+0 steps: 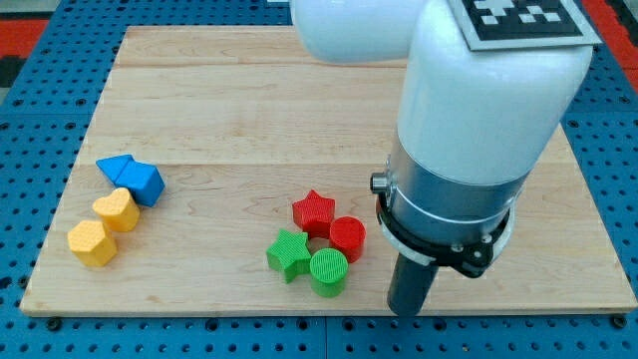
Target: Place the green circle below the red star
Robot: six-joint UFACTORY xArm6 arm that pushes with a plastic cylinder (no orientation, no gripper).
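The green circle (328, 271) stands near the board's bottom edge, just below the red circle (347, 238) and right of the green star (289, 254). The red star (313, 211) lies above them, touching the red circle's upper left. My tip (409, 311) is at the view's bottom, to the right of the green circle with a gap between them. The rod (412, 284) comes down from the large white arm.
The wooden board (229, 110) lies on a blue pegboard. At the view's left sit two blue blocks (133, 178) and below them a yellow heart (117, 209) and a yellow hexagon (92, 242). The white arm (469, 110) covers the board's right part.
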